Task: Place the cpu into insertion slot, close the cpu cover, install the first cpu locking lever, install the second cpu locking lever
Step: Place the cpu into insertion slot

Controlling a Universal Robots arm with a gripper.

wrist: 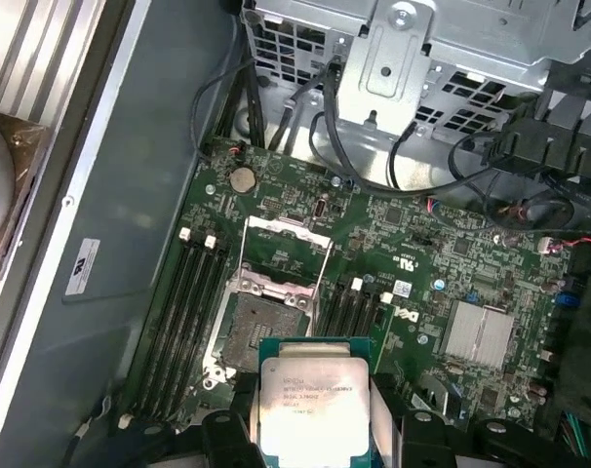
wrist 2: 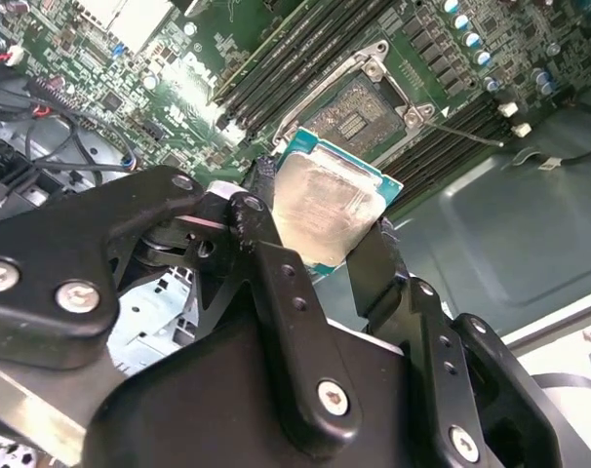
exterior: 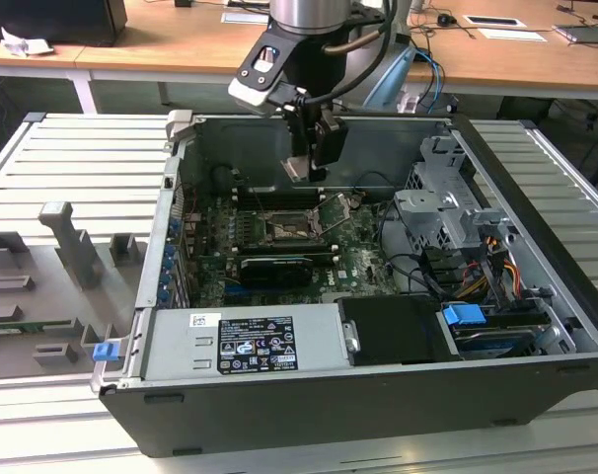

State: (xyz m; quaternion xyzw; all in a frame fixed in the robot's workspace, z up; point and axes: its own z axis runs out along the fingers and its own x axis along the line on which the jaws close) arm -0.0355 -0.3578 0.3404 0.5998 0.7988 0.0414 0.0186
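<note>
Gripper [wrist 2: 325, 219]: fingers [wrist 2: 276, 263] clamped on cpu [wrist: 310, 405] by 2 opp. edges, metal face twd wrist cams.
Cpu pos: in air over board [wrist: 422, 244], well apart from slot [wrist: 252, 320].
Slot vs cpu: below and just ahead of chip in both wrist views; bare.
Cover [wrist: 288, 249]: tilted up, open.
Print: on cpu face, on sticker [wrist: 81, 266] on case wall [wrist: 139, 195]; not read.

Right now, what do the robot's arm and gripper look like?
The arm is a silvery-grey cylinder with a pale grey camera block at its wrist and a black cable looping beside it. The gripper is matte black: two flat, jointed fingers on linkage bars, studded with silver screw heads.
</note>
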